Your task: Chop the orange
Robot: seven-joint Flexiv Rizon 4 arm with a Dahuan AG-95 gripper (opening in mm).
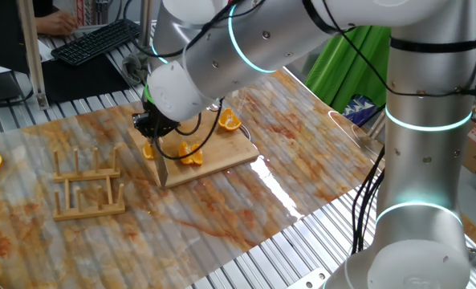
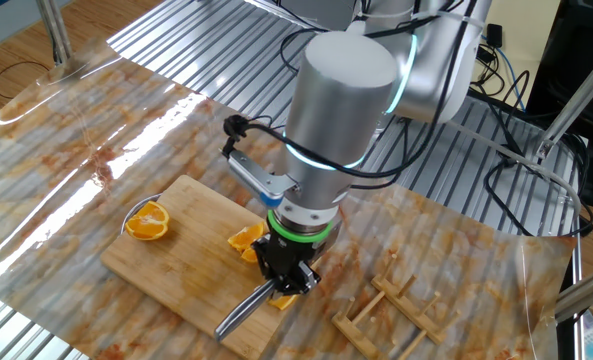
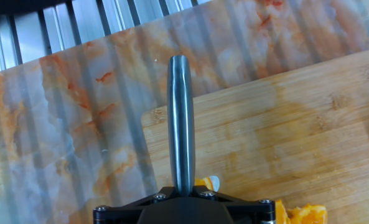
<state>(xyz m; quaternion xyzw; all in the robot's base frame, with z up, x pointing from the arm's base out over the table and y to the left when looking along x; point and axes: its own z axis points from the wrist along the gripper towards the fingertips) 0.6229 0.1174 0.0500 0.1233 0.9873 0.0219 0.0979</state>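
The orange (image 2: 246,241) lies in pieces, axis unclear; the gripper (image 2: 286,277) points steeply down, pinching a knife (image 2: 244,309).

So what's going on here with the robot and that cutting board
The robot arm's gripper is shut on a metal knife, held down over the wooden cutting board. Cut orange pieces lie on the board beside the gripper, and another orange half sits near the board's far corner.

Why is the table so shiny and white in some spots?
Glare: in one fixed view, a bright streak lies on the glossy table cover beside the wooden board; in the other fixed view, white patches shine near the top-left corner; the hand view shows none.
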